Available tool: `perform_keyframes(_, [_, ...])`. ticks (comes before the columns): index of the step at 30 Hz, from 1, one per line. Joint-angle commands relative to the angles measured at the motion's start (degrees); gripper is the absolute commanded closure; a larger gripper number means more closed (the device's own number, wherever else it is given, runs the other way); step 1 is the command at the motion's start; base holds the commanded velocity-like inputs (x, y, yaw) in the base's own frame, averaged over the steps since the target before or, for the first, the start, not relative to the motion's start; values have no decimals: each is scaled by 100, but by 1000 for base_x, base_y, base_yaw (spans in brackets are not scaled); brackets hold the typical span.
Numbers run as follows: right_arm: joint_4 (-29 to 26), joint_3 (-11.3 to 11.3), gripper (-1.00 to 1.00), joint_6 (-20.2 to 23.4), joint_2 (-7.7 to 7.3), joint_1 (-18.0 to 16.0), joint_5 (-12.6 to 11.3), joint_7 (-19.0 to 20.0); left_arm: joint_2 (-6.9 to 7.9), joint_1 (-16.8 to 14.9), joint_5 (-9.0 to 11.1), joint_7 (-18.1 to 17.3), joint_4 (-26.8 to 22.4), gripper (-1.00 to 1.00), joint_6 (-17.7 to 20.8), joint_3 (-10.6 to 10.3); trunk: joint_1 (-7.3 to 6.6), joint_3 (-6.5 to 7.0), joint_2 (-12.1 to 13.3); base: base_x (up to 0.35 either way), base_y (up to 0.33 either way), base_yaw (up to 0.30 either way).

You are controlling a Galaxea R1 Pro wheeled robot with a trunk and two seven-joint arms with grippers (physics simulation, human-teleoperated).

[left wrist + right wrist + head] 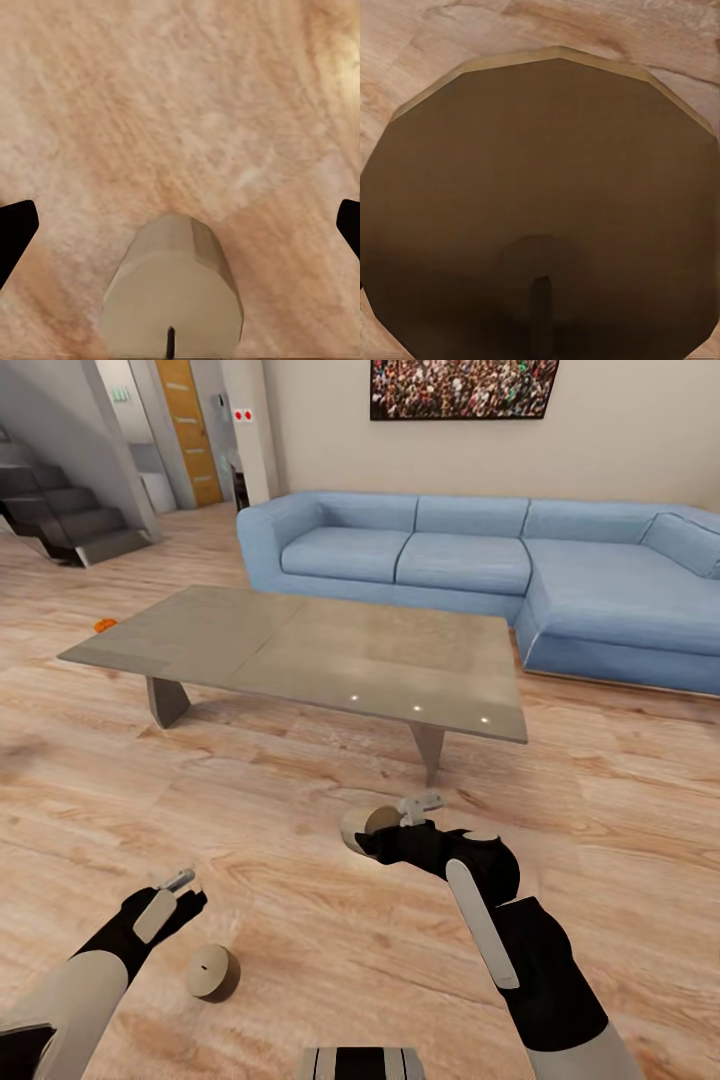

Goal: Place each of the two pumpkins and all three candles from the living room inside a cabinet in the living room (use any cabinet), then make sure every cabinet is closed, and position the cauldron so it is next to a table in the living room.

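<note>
The right gripper (pixel 400 822) is held low over the wooden floor (pixel 300 920), just near of the grey coffee table (pixel 300 650), and a tan candle (pixel 362 828) lies on its side at its fingertips; the right wrist view has the candle's flat end with its dark wick (pixel 540 225) pressed up close to the camera, so the jaws look to be pinching it, though the fingers themselves are hidden behind it. Nearer and to the left, the left gripper (pixel 178 888) hangs above the boards with its jaws spread; its dark fingertips (pixel 15 232) show wide apart on either side of a second candle (pixel 212 971), which stands upright on the floor just near of that gripper and apart from it. Far to the left, past the table's corner, a small orange pumpkin (pixel 105 625) sits on the floor. Behind the table stretches a blue sectional sofa (pixel 500 560), with dark stairs (pixel 60 510) at the far left.
</note>
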Motion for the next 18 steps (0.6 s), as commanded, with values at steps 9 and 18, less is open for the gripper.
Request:
perform_keyframes(9, [-5, 16, 100, 29, -6, -4, -19, -5, -12, -17, 59, 34, 126, -100, -57, 4, 22, -204, -14, 0, 0, 0])
perform_keyframes(18, [-5, 25, 100, 31, -16, -4, -19, -4, -63, -18, 69, 27, 108, -100, -66, 2, 37, -337, -22, 0, 0, 0])
